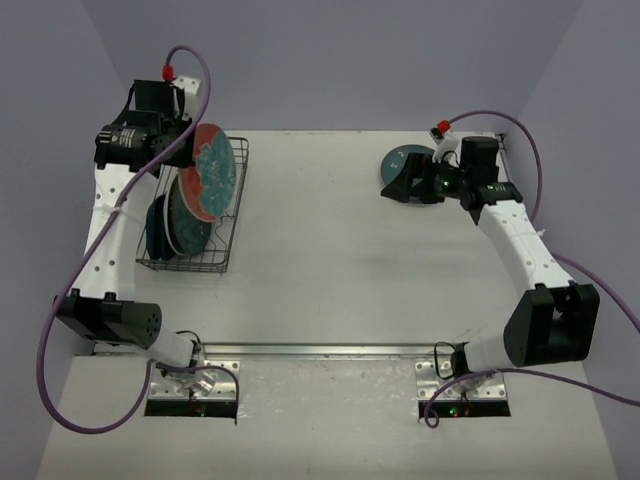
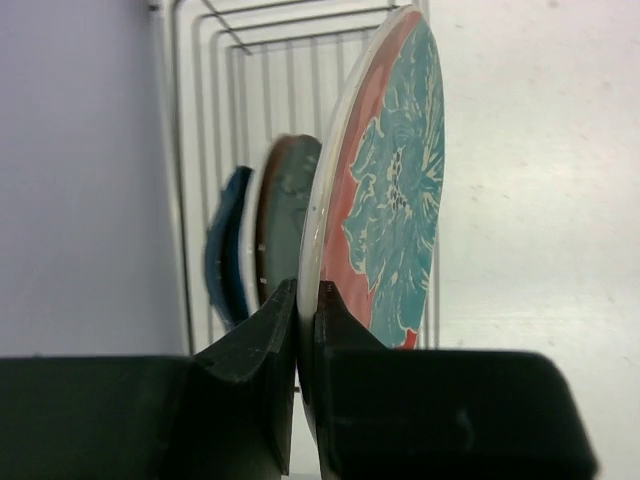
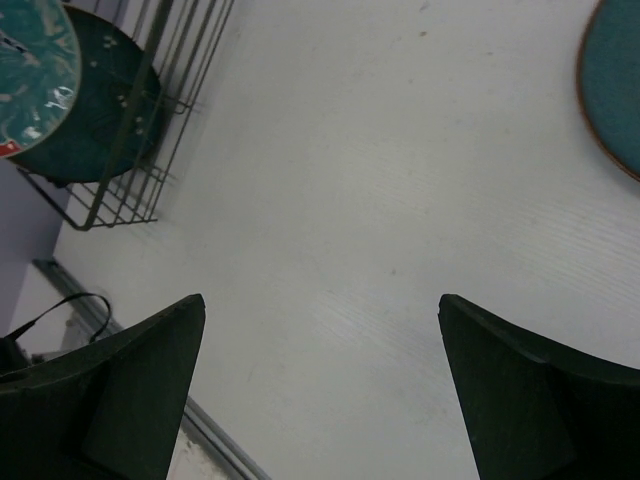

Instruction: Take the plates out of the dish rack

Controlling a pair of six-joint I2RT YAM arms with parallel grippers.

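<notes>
The left pincer (image 2: pixel 305 300) is clenched on the rim of a red floral plate (image 1: pixel 208 172), holding it on edge above the far end of the dish rack (image 1: pixel 236 210), which sits at ten o'clock on the bench (image 1: pixel 330 270). Inside the rack stand a dark blue wavy-edged plate (image 2: pixel 228 250) and, just beside it, a teal-faced plate (image 2: pixel 285 220). The right pincer (image 3: pixel 320 300) is spread wide, gripping nothing, near the dark teal plate (image 1: pixel 398 165) lying flat at one o'clock.

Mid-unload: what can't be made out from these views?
- Top view: count of plates in the dish rack; the held red plate overlaps them.
- Left wrist: those plates' lower halves, behind the left gripper.
- Right wrist: teal plate, cut off by the frame edge.
</notes>
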